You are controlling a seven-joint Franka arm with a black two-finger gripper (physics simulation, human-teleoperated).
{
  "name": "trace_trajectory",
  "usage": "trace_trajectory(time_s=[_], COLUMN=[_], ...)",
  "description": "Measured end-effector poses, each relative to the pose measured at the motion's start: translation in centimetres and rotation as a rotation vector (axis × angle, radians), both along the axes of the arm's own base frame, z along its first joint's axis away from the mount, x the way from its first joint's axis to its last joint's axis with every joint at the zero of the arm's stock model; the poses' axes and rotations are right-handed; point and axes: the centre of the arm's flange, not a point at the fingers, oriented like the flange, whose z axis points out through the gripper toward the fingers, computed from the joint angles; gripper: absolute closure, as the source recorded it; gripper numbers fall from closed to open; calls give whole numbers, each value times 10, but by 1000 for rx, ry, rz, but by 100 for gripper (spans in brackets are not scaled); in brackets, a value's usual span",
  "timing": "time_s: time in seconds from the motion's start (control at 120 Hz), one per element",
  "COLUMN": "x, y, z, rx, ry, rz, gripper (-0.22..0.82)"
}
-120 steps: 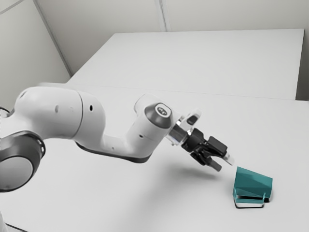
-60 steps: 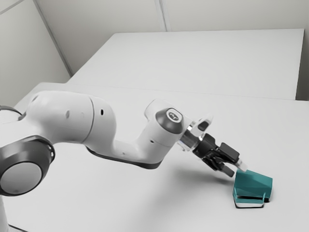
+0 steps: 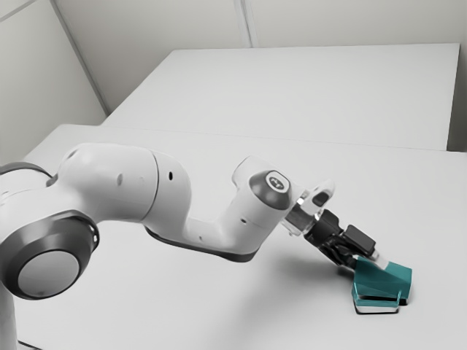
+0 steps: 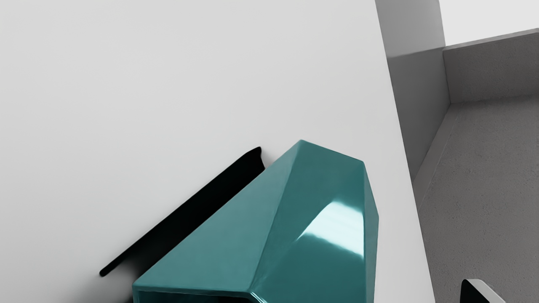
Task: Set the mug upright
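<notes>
Exterior view, left to right: my arm (image 3: pixel 171 186) slopes down to my claw (image 3: pixel 371 265), its fingers spread well apart, gripping nothing. At its tips, the teal mug (image 3: pixel 387 280) lies on its side on the table (image 3: pixel 182 306), mouth toward me. Wrist view: one fingertip (image 4: pixel 478 290) stands apart from the mug.

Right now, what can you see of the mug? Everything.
The mug is teal, flat-faceted and glossy, perhaps glazed ceramic or hard plastic. It lies on its side on the white table, not upright, and looks wider at the end nearer the gripper, where a dark opening shows. The open gripper is right at that end; I can't tell whether it touches.
</notes>
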Motion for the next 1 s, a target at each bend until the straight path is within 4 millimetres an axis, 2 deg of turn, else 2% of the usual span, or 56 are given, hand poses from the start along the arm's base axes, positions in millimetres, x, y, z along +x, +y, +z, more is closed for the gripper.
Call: trace_trajectory(time_s=[0.067,0.267,0.642,0.867,1.0], x=[-1,-1,-4,-4,-3], y=[-1,-2,-6,-8,-8], z=[0,0,0,7,21], rx=[-1,-4,-6,-1,-9], ry=[-1,-5,-12,-32,-54], rz=[-2,-5,-14,-11,-11], gripper=[8,29,59,69,74])
